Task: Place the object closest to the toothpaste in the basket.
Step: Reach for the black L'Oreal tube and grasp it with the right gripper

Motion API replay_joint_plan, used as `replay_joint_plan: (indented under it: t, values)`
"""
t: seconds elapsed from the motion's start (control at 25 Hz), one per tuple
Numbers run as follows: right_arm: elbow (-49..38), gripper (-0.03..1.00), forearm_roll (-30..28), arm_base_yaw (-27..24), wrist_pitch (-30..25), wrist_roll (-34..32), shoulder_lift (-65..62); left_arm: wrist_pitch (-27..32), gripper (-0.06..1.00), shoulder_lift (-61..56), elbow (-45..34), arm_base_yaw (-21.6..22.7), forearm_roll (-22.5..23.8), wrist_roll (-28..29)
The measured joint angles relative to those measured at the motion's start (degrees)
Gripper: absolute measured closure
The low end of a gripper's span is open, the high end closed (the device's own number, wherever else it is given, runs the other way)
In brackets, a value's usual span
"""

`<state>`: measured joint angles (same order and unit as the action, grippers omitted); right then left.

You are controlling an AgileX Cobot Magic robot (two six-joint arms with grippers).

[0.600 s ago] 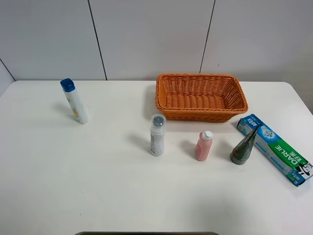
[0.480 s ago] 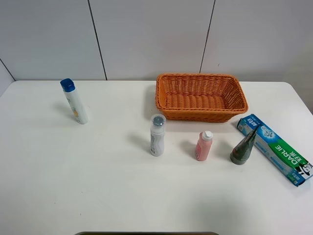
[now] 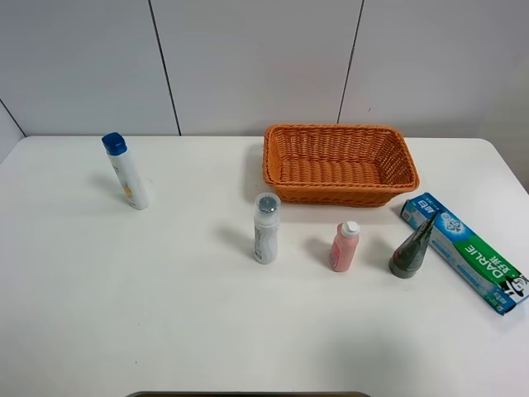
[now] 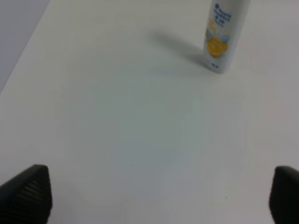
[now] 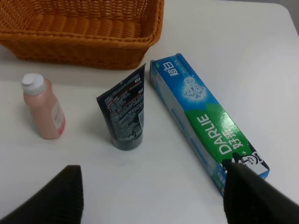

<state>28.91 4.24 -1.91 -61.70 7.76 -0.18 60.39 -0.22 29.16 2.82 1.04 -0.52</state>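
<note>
The dark tube (image 5: 124, 114) stands cap-down just beside the toothpaste box (image 5: 205, 121), nearer than the pink bottle (image 5: 43, 113), so it belongs in the basket (image 5: 84, 49). The right gripper (image 5: 152, 196) faces it, jaws spread wide, likely to take it; the left gripper (image 4: 154, 196), spread wider, sits well apart.

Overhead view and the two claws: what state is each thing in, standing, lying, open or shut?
basket: upright, empty
toothpaste box: lying flat
black tube: standing on its cap
pink bottle: upright, capped
clear-capped bottle: upright, capped
blue-capped bottle: standing, leaning slightly
left gripper: open, holding nothing
right gripper: open, holding nothing
</note>
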Motion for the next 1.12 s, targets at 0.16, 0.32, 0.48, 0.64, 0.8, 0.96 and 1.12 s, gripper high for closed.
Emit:
replay_joint_plan:
  t: [0.16,0.32,0.48,0.64,0.8,0.96,1.12]
  values:
    - [0.0,0.31,0.1,0.0,0.0,0.0,0.0,0.0,0.0,0.0,0.0,0.0,0.0,0.0]
    - [0.0,0.31,0.1,0.0,0.0,0.0,0.0,0.0,0.0,0.0,0.0,0.0,0.0,0.0]
    - [2.6,0.31,0.1,0.0,-0.1,0.2,1.3,0.0,0.0,0.0,0.0,0.0,0.0,0.0]
    - [9.2,0.31,-1.1,0.0,-0.1,1.3,9.8,0.0,0.0,0.0,0.0,0.0,0.0,0.0]
    - [16.2,0.31,-2.4,0.0,-0.4,0.9,21.4,0.0,0.0,0.0,0.0,0.0,0.0,0.0]
    - [21.2,0.31,-2.7,1.0,-1.0,-4.4,31.6,0.0,0.0,0.0,0.0,0.0,0.0,0.0]
    - [23.9,0.31,-2.2,1.1,-4.4,-7.8,41.7,0.0,0.0,0.0,0.0,0.0,0.1,0.0]
